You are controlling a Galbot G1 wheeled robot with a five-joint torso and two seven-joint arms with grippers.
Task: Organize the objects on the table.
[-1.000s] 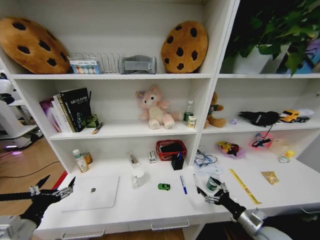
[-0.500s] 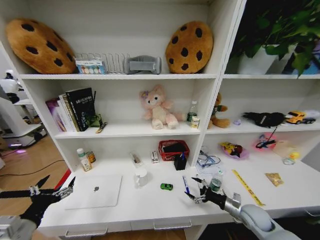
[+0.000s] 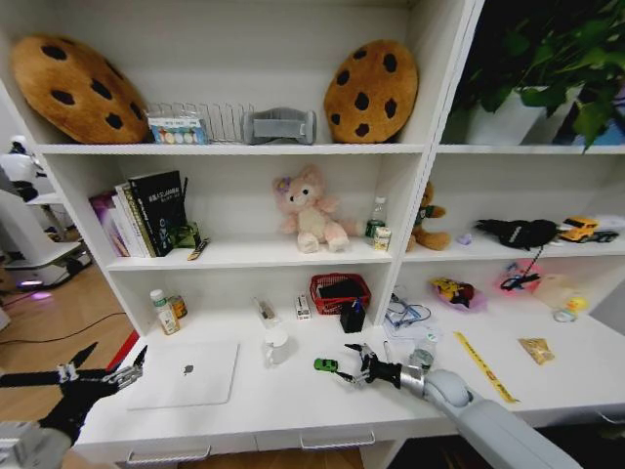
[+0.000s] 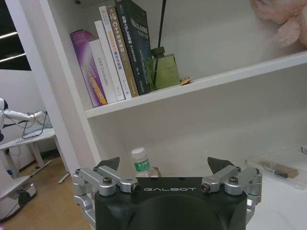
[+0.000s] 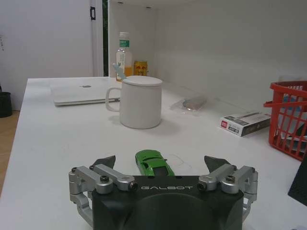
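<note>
The small green toy car (image 3: pixel 321 364) is placed on the white counter (image 3: pixel 293 401), near its middle, and it is seen between the spread fingers of the right gripper (image 3: pixel 354 365), which is held low just beside the car without touching it. In the right wrist view the car (image 5: pixel 154 163) is found just in front of the gripper (image 5: pixel 163 165), and the white mug (image 5: pixel 140 102) with its lid is set farther behind it. The silver laptop (image 3: pixel 185 374) lies closed on the left part of the counter, well apart from the car. The left gripper (image 3: pixel 105 370) is held at the counter's left end, beside the laptop, with its fingers spread and nothing between them.
</note>
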